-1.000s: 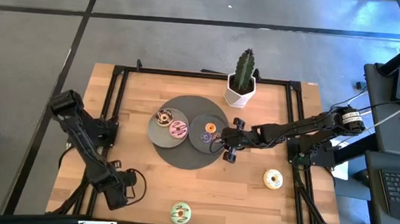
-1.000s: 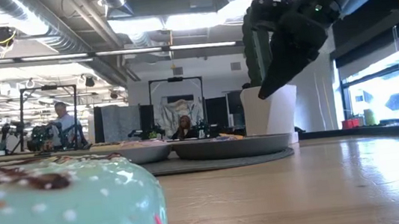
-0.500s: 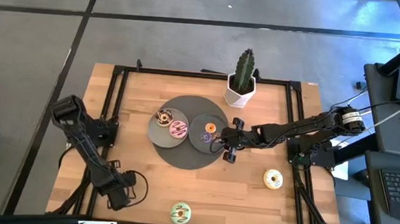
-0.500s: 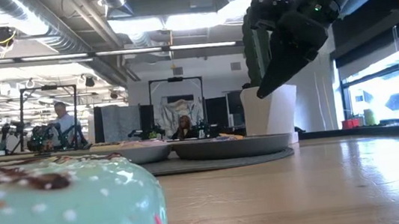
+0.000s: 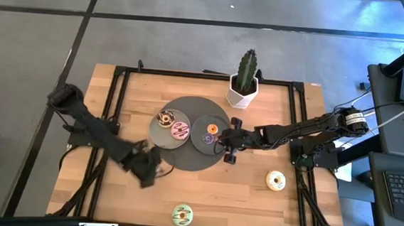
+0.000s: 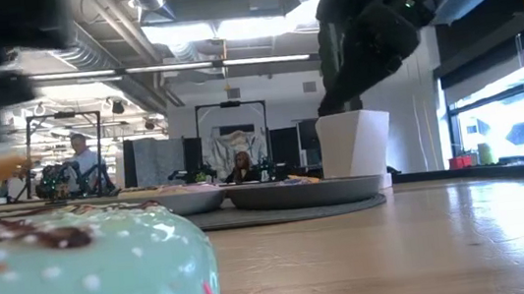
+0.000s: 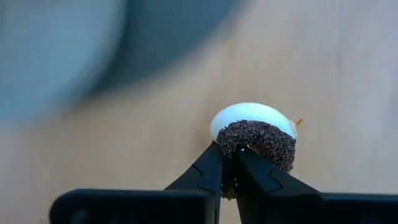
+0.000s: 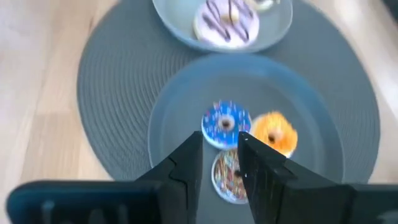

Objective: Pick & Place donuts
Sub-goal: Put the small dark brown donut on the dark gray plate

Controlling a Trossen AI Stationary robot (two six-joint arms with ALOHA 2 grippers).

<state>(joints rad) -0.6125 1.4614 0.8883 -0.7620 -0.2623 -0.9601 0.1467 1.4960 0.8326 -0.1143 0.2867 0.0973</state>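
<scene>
I work in an open-plan office or lab. Beyond my wooden bench (image 6: 432, 246) run exposed ceiling ducts (image 6: 40, 24) and strip lights; a person (image 6: 85, 159) stands at desks behind it, and a laptop (image 5: 403, 195) sits beside it.

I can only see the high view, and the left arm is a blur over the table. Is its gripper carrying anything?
Observer: Yes. The left wrist view shows the left gripper shut on a brown donut.
Operator: And the right gripper, is it holding one?
Observer: No. The right gripper is open above the plate, and a sprinkled donut lies on the plate below the gap between its fingers.
Operator: Is anything crowding that one?
Observer: A blue donut and an orange donut lie right next to it, and those two touch each other.
</scene>
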